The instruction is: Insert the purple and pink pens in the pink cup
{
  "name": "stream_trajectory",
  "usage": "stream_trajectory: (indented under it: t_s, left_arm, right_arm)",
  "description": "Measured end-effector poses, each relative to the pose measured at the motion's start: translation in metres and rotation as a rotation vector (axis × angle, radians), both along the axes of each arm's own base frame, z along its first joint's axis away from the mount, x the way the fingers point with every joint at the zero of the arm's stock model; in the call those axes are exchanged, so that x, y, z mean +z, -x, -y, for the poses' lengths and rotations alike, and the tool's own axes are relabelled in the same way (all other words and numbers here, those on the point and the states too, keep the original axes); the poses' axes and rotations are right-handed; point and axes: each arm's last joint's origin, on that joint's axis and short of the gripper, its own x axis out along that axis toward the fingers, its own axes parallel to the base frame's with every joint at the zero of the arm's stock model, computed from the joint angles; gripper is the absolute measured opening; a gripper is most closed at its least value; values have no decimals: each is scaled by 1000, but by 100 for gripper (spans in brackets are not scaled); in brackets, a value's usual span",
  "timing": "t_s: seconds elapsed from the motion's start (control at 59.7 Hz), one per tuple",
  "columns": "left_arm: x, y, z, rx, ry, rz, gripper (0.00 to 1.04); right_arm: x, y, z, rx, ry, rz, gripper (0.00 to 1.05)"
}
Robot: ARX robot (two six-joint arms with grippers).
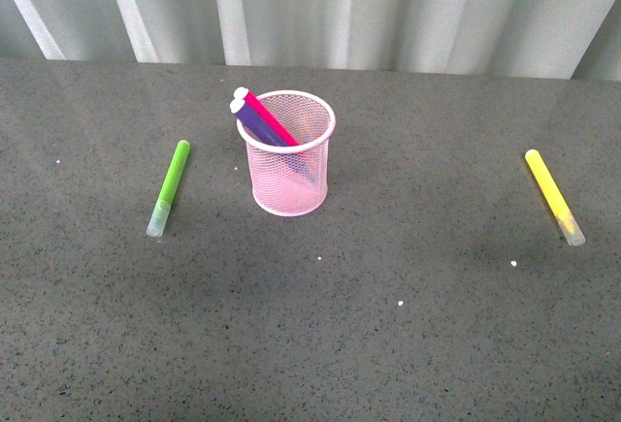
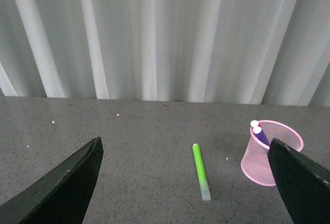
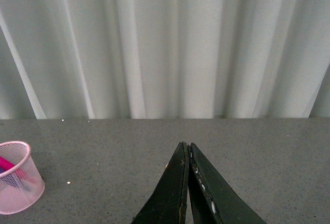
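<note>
Both pens, the purple pen (image 1: 260,126) and the pink pen (image 1: 270,118), stand slanted inside the pink cup (image 1: 288,181), caps leaning on its left rim. A lime-green pen (image 1: 169,187) lies left of the cup, a yellow pen (image 1: 554,196) well to its right. The left gripper (image 2: 180,193) is spread wide; the right gripper (image 3: 186,183) is pressed together, empty. Little can go wrong now, except an arm knocking the light mesh cup over.
</note>
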Motion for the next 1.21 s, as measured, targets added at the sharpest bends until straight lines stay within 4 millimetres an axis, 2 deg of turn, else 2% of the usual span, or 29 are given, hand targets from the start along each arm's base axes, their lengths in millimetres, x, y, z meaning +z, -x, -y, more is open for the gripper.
stream_trajectory:
  t_s: [0.603, 0.77, 1.004, 1.205]
  left_arm:
    - [0, 0, 0, 0, 0, 0, 98]
    - [0, 0, 0, 1, 0, 0, 98]
    - [0, 0, 0, 0, 0, 0, 98]
    - [0, 0, 0, 0, 0, 0, 98]
  right_arm:
    - [0, 13, 0, 0, 0, 2, 3]
    - [-3, 24, 0, 0, 0, -4, 3]
    - [-3, 24, 0, 0, 0, -4, 3]
    - [-3, 24, 0, 0, 0, -4, 37]
